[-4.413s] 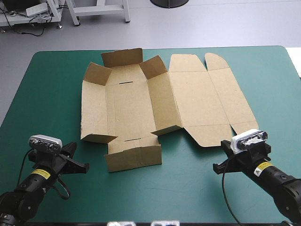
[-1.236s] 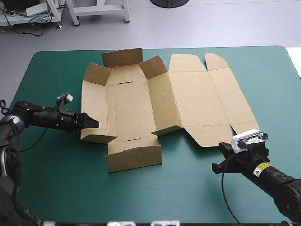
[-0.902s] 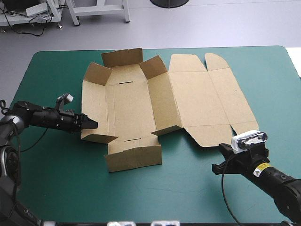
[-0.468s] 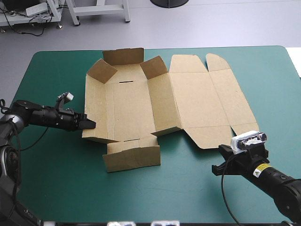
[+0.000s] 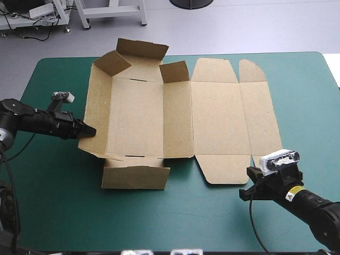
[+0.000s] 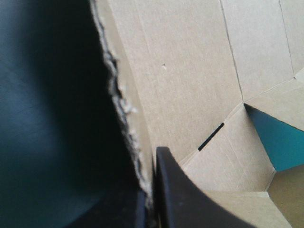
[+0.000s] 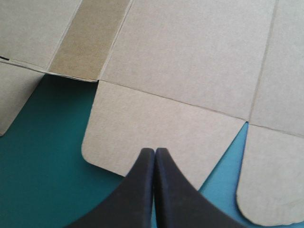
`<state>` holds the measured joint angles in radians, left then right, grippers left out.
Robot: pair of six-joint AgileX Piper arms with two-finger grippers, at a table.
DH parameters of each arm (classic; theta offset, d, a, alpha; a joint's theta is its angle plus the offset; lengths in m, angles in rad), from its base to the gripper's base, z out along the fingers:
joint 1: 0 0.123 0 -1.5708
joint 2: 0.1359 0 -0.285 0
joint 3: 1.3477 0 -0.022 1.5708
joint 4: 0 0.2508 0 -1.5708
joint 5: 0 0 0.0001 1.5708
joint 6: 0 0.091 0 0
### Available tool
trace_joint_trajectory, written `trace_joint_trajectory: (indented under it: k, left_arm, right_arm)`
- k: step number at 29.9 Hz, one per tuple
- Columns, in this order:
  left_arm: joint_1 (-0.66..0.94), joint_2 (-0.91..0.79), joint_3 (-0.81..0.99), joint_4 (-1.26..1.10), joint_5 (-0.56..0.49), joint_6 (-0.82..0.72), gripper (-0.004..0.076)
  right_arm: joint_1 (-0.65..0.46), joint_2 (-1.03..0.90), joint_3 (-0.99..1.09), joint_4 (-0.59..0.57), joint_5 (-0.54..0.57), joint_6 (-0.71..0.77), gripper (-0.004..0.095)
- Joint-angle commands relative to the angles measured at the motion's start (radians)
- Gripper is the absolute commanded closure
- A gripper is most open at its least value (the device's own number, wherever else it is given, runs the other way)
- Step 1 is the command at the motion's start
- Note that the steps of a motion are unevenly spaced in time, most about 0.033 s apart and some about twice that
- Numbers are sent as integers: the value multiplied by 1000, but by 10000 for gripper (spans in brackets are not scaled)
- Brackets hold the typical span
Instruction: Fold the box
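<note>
Now that the left gripper [image 5: 89,130] has closed on the outer edge of the flat-cut brown cardboard box [image 5: 175,117], the long left wall [image 5: 98,114] tilts up from the base, much as it did just before. The pull has also carried the whole sheet leftward and turned it a little, so its creases run squarer to the edges of the teal-green table cover [image 5: 53,202]. The far end flap [image 5: 141,49] and the corner flap [image 5: 111,62] beside it stand higher. My reading is that the first wall is being raised, with the end flaps and the opposite wall not yet tucked.

That left arm reaches in low and nearly level from the table's left side. In its wrist view the two black fingers are pressed almost together, with the ragged board edge pinched between them.

On the other side, the right gripper [image 7: 155,152] hovers low over the cover near the table's near right corner, its fingers meeting in one point and holding nothing. It points at the rounded tab [image 7: 156,128] on the near edge of the lid panel [image 5: 220,117], just short of touching it. The lid lies flat on the cover.
</note>
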<state>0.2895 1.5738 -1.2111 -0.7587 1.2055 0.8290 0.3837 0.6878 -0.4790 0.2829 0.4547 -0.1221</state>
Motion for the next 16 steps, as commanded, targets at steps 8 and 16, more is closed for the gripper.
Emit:
trace_joint_trajectory:
  k: [8,16]
  left_arm:
    - [-190,-80,-98,259,83,-116,729]
    - [-296,-81,-199,455,77,-169,729]
  right_arm:
    - [-5,1,-35,7,-32,-5,905]
    - [-5,1,-35,7,-29,3,905]
